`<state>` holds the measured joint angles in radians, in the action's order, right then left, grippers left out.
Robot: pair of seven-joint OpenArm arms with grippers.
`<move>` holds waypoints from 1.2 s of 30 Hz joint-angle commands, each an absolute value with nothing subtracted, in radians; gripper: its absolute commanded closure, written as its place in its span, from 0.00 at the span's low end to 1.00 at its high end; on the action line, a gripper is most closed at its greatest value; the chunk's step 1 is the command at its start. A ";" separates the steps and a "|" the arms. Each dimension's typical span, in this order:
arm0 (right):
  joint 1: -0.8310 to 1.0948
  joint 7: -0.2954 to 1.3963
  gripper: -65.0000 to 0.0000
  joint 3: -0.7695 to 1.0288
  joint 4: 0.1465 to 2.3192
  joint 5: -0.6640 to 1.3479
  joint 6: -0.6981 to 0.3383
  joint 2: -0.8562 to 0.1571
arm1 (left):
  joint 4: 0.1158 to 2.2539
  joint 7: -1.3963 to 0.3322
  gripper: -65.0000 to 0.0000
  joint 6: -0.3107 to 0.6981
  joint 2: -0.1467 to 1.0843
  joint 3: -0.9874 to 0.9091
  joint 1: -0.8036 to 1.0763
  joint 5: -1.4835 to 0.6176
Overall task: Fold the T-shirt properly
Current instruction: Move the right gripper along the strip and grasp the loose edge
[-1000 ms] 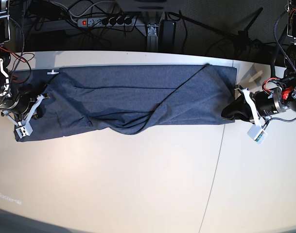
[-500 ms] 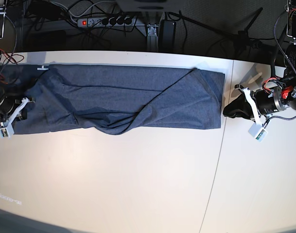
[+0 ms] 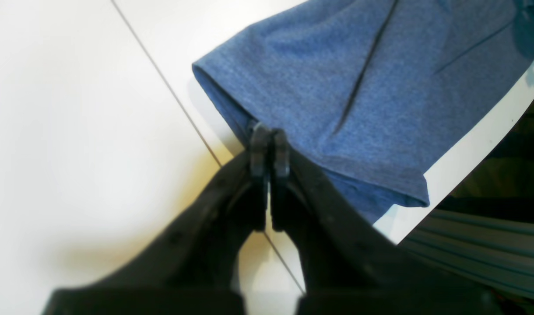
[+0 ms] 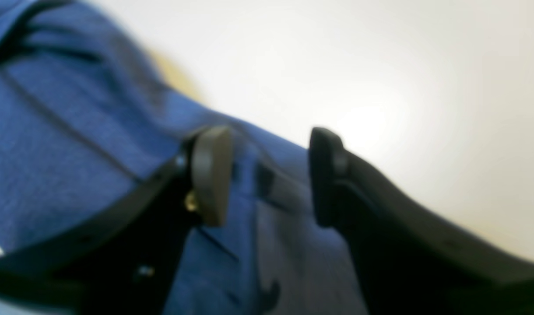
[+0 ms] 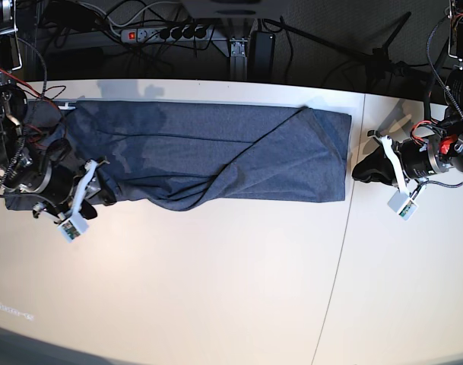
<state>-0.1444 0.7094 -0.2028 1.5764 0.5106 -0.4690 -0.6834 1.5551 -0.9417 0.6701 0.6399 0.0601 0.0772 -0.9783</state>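
Two arms flank one long strip of cloth; the T-shirt (image 5: 208, 163) lies folded lengthwise into a band along the far part of the table (image 5: 216, 289), its long axis running side to side in the base view, with a loose diagonal crease sagging at the near edge around the middle. The right gripper (image 4: 260, 175) sits over the end of the band at that view's left; its jaws stand apart with blue fabric visible between and beneath them, gripping nothing, though the wrist view is too blurred to say whether a fingertip (image 4: 210, 175) touches the cloth. The left gripper (image 3: 269, 148) is at the opposite end, clenched with its jaws pressed together; in the wrist view its tip meets the short hemmed edge of the shirt, but whether a thin fold is pinched I cannot tell, and in the base view it appears just clear of the cloth, beside a seam in the table top.

The relation that matters is this: one short end of the band lies directly ahead of the left gripper, the other behind the right gripper's fingers, and the band's length spans the gap between them; so a crosswise fold, in my judgement, would mean carrying one end along that axis toward the other. The right arm, already over its end with jaws parted, looks better placed to take hold first.
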 commanded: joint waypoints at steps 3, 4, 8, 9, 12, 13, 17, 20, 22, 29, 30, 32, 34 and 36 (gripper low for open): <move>-0.238 0.690 0.36 -0.291 1.583 0.485 -0.496 -0.677 | 1.567 -0.925 0.98 0.698 0.657 0.050 0.067 -0.993; -0.257 0.692 0.32 -0.319 1.577 0.486 -0.496 -0.668 | 1.567 -0.925 0.98 0.698 0.657 0.050 0.068 -0.992; -0.315 0.720 0.32 -0.406 1.545 0.486 -0.497 -0.627 | 1.565 -0.932 0.98 0.698 0.657 0.050 0.070 -0.981; -0.325 0.731 0.32 -0.426 1.538 0.486 -0.498 -0.615 | 1.565 -0.932 0.98 0.698 0.657 0.050 0.070 -0.981; -0.331 0.757 0.32 -0.471 1.528 0.487 -0.498 -0.593 | 1.565 -0.932 0.98 0.698 0.657 0.050 0.070 -0.979; -0.329 0.759 0.32 -0.480 1.528 0.487 -0.498 -0.591 | 1.565 -0.932 0.98 0.698 0.657 0.050 0.070 -0.979; -0.330 0.771 0.32 -0.487 1.529 0.489 -0.497 -0.587 | 1.565 -0.932 0.98 0.698 0.657 0.050 0.070 -0.979; -0.329 0.785 0.32 -0.487 1.528 0.489 -0.498 -0.587 | 1.565 -0.932 0.98 0.698 0.657 0.050 0.070 -0.979; -0.329 0.791 0.33 -0.487 1.528 0.489 -0.498 -0.587 | 1.565 -0.932 0.98 0.698 0.657 0.050 0.070 -0.979; -0.329 0.805 0.53 -0.487 1.494 0.484 -0.498 -0.587 | 1.565 -0.932 0.98 0.698 0.657 0.050 0.070 -0.979; -0.329 0.805 0.61 -0.487 1.494 0.478 -0.498 -0.587 | 1.565 -0.932 0.98 0.698 0.657 0.050 0.070 -0.979; -0.329 0.804 0.75 -0.487 1.494 0.474 -0.497 -0.586 | 1.565 -0.932 0.98 0.698 0.657 0.050 0.070 -0.979; -0.329 0.792 0.89 -0.487 1.494 0.471 -0.497 -0.587 | 1.565 -0.932 0.98 0.698 0.657 0.050 0.069 -0.979; -0.329 0.765 1.00 -0.487 1.494 0.445 -0.497 -0.587 | 1.565 -0.932 0.98 0.698 0.657 0.050 0.070 -0.979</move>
<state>-0.3073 0.7799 -0.4961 1.4799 0.4431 -0.4747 -0.5758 1.5543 -0.9459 0.6701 0.6399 0.0601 0.0834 -0.9619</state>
